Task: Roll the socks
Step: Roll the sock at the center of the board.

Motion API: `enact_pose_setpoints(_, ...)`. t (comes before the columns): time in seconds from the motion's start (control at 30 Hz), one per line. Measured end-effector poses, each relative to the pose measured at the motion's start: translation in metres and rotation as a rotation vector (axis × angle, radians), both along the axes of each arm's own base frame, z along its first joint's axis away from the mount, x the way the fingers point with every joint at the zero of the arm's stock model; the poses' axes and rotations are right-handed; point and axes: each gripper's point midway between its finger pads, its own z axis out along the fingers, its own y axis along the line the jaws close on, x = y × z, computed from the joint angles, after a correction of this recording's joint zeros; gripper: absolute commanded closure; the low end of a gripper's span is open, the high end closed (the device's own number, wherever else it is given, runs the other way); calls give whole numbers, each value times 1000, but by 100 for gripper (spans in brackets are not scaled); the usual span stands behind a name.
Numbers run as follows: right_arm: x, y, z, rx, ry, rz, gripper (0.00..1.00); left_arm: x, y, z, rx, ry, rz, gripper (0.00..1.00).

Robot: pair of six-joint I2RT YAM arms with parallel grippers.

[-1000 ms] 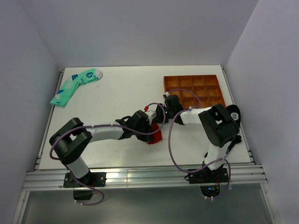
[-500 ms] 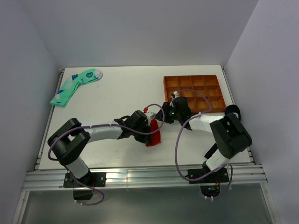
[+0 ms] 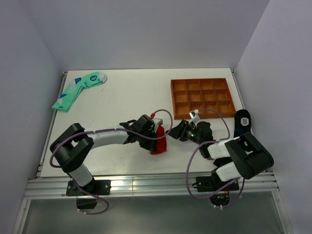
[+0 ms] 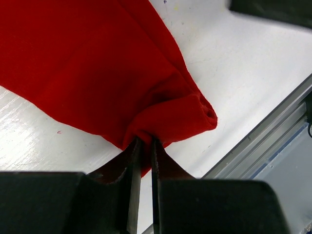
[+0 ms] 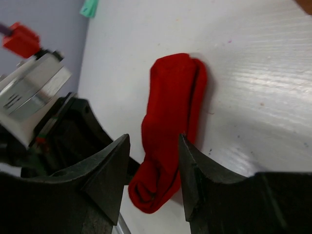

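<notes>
Pinches a fold of the socks (image 4: 97, 63) in the left gripper (image 4: 144, 146), jaws nearly closed on the red cloth. Rests the bundle on the table (image 3: 126, 97) near the front edge, stretched away from those fingertips. Holds the right gripper (image 5: 153, 141) open just to the right of the bundle, apparently not touching it, jaws facing its folded end.
</notes>
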Motion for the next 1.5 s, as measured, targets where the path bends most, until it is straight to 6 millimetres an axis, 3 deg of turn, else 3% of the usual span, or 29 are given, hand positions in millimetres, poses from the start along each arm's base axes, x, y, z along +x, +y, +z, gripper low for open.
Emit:
enact_pose_setpoints(0.3,-27,20,16,42,-137,118,47,-1,0,0,11,10,-5,100)
enact_pose_setpoints(0.67,-46,32,-8,-102,-173,180,47,-1,0,0,17,12,-16,100)
enact_pose_setpoints(1.5,-68,39,-23,-231,-254,268,48,-1,-2,-1,22,28,-35,100)
